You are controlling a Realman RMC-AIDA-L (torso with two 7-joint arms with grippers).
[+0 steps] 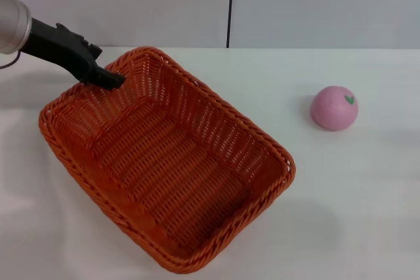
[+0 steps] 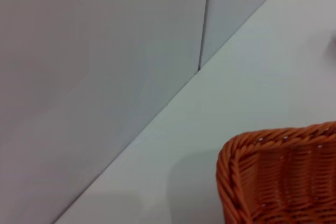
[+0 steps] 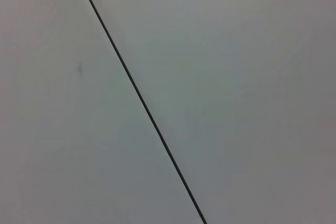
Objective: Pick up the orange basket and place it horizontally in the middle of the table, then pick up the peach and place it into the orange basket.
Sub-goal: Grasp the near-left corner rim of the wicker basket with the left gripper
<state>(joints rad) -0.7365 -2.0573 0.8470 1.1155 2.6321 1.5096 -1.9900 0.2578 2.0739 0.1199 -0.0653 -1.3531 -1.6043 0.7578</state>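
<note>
Head view: white table [image 1: 367, 195] backed by a pale wall [image 1: 315, 4] with a dark vertical seam [image 1: 231, 4] behind the far edge. Nothing stands between the task things. The orange basket [image 1: 164, 162] sits on the table's left half, skewed diagonally, one corner near the far edge and the opposite long side reaching toward the near edge, open side up, nothing inside. The peach [image 1: 335, 107] lies on the right part of the table, well apart from the basket, green leaf mark facing up-right.

The left gripper [image 1: 111, 80] comes in from the far-left, its black tip at the basket's far-left rim, over or touching the braided edge near the far corner. The fingers are spread, not clamped on the rim, though they merge into one dark shape.

Left wrist view: one rounded basket corner [image 2: 278, 177] on the table [image 2: 252, 77], wall [image 2: 79, 77] and seam [image 2: 205, 19] beyond.

Right wrist view: only wall panels [image 3: 236, 77] with a dark seam [image 3: 139, 95]; right gripper not seen anywhere.
</note>
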